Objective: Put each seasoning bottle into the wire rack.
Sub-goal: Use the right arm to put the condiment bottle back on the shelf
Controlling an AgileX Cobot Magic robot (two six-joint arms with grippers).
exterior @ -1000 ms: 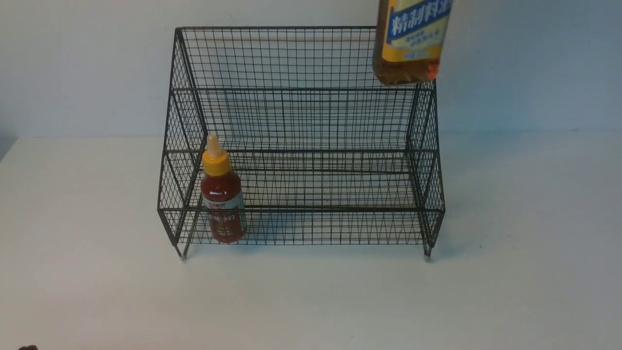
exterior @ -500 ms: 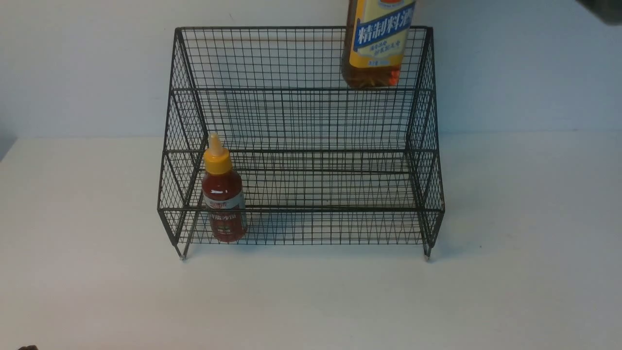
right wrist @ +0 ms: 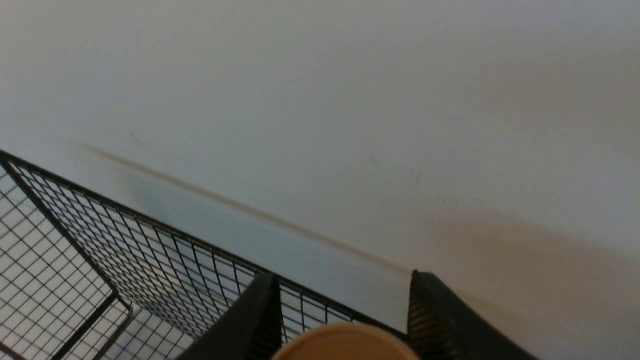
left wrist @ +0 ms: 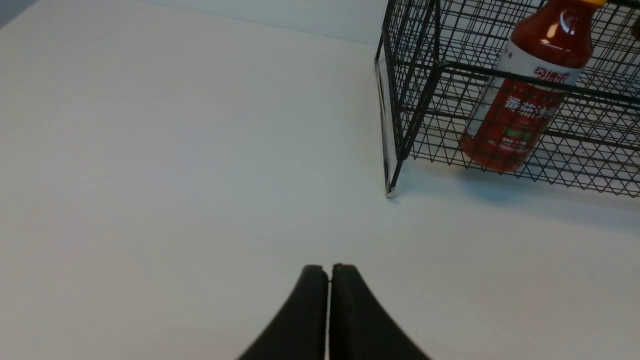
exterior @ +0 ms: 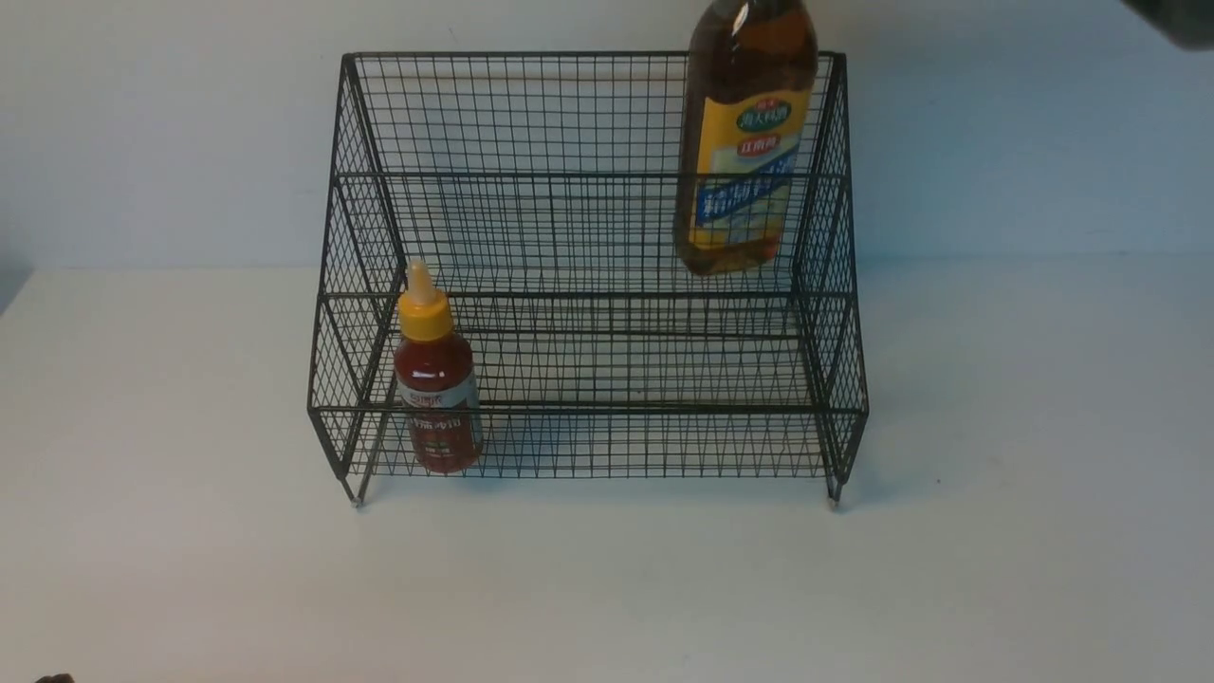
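The black wire rack (exterior: 588,54) stands mid-table. The red-sauce squeeze bottle (exterior: 434,379) with a yellow nozzle cap stands upright at the left end of its lower tier; it also shows in the left wrist view (left wrist: 520,115). The amber bottle (exterior: 744,161) hangs upright inside the rack's right end, its base just above the upper tier. My right gripper (right wrist: 342,280) is shut on it, fingers either side of its tan cap (right wrist: 345,345); the gripper is out of the front view. My left gripper (left wrist: 328,267) is shut and empty over bare table, left of the rack (left wrist: 400,100).
The white table (exterior: 1024,474) spreads around the rack, and a pale wall rises behind it. A dark part of my right arm (exterior: 1171,19) shows at the top right corner. The rack's back rim (right wrist: 150,235) runs just beyond my right fingers.
The amber bottle has moved left from above the rack's right side, then down into the rack's right end. The red bottle and the left gripper have not moved.
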